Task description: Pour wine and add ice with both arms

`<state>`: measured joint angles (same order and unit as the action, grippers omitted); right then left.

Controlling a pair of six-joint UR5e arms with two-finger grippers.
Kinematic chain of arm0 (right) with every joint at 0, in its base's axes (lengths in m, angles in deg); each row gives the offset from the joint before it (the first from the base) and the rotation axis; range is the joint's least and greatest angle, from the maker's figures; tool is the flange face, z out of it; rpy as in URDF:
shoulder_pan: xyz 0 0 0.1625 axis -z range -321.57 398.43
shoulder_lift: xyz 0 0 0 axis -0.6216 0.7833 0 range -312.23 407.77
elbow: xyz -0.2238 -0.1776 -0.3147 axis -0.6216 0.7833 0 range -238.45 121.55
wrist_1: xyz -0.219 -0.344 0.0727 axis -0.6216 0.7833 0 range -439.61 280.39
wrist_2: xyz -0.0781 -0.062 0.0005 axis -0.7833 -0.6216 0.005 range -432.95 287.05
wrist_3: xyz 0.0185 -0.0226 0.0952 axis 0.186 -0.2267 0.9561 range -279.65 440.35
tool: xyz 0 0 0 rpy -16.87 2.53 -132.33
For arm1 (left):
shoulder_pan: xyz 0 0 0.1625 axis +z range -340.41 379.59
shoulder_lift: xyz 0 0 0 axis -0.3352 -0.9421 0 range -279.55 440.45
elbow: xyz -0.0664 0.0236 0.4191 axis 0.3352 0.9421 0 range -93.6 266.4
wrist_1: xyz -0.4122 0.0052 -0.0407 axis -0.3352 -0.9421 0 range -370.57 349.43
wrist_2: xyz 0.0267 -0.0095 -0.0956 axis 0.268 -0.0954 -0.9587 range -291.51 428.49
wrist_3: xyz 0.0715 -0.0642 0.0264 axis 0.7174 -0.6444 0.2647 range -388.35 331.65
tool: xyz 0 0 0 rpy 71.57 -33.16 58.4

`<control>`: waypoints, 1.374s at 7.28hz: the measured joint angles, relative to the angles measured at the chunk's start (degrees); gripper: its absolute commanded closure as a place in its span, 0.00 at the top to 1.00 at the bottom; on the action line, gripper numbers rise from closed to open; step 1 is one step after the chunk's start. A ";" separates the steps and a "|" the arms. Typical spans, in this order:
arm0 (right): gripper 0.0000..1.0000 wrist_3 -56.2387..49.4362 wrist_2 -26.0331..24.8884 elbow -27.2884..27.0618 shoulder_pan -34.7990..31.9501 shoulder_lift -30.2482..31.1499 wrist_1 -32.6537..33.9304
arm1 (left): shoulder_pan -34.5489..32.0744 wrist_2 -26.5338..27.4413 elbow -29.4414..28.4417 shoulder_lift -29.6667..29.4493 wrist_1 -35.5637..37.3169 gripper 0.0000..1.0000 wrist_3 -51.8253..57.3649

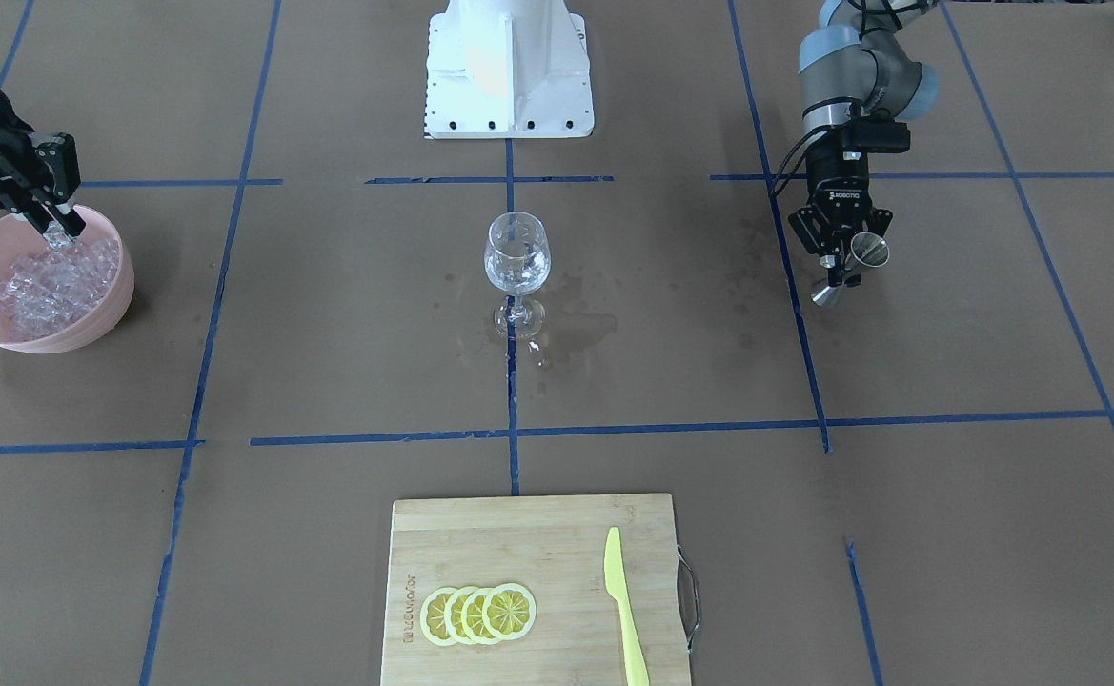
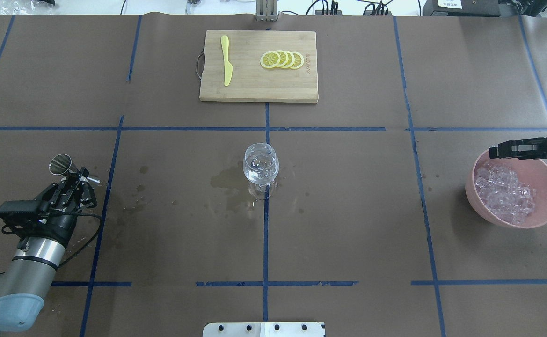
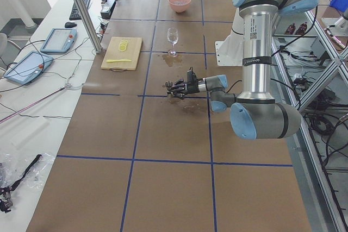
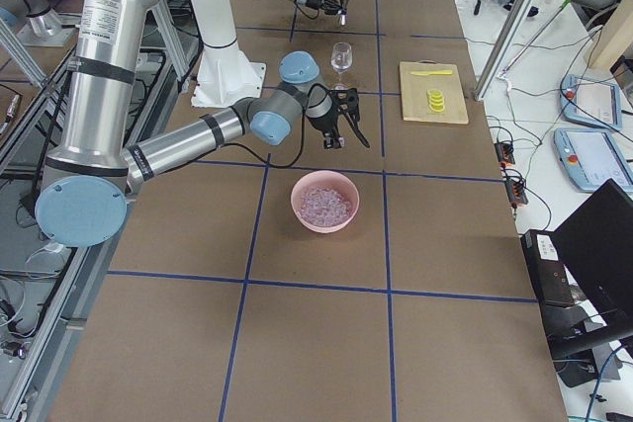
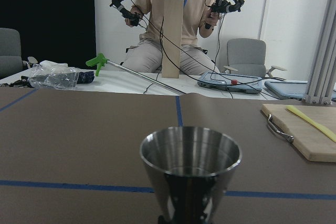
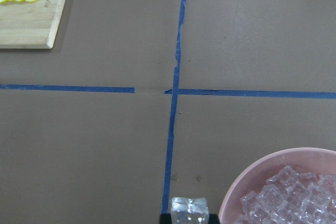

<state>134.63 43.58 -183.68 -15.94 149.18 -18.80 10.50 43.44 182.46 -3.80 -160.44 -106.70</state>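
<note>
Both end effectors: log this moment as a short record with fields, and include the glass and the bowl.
left end effector: shut on jigger, off to the side of the wine glass
right end effector: shut on ice cube, by the rim of the pink bowl
wine glass: upright at table centre, wet stains beside it
pink bowl: piled with ice
cutting board: lemon slices, yellow knife

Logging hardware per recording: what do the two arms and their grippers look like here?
Both the left arm and right arm are grey metal tubes with pale blue joint caps. Each ends in a black gripper with two linked fingers; the left gripper and right gripper carry white ROBOTIQ lettering. A black camera box and a looping black cable sit at the left wrist.
</note>
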 measured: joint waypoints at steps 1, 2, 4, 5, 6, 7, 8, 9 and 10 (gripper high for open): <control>0.00 0.54 0.08 -0.47 0.03 -1.08 -0.05 | 0.13 0.00 -0.87 -0.03 0.03 0.08 -0.55; 0.00 1.51 0.40 -0.69 0.04 -2.41 -0.06 | 0.23 0.00 -1.57 -0.03 0.09 0.10 -0.74; 0.00 3.78 1.45 -1.04 0.02 -4.75 -0.07 | 0.43 0.00 -2.30 -0.17 0.43 0.14 -0.82; 0.00 4.25 1.68 -1.18 0.03 -5.36 -0.08 | 0.53 0.00 -2.50 -0.27 1.26 0.19 -0.83; 0.00 4.52 1.82 -1.26 0.03 -6.08 -0.06 | 0.60 0.00 -2.58 -0.34 2.21 0.25 -0.83; 0.00 4.73 2.01 -1.28 0.05 -6.96 -0.04 | 0.66 -0.02 -2.60 -0.36 2.66 0.31 -0.83; 0.00 4.86 2.68 -1.24 0.05 -8.10 -0.04 | 0.70 -0.12 -2.58 -0.44 2.83 0.36 -0.82; 0.00 5.54 3.61 -1.16 0.05 -9.54 0.01 | 0.72 -0.45 -2.47 -0.50 2.88 0.44 -0.78; 0.00 6.76 4.07 -1.09 0.05 -10.91 0.12 | 0.74 -0.87 -2.36 -0.53 2.90 0.51 -0.76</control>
<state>141.39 47.65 -184.77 -15.88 138.26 -18.68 11.23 42.58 180.10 -4.34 -157.54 -107.46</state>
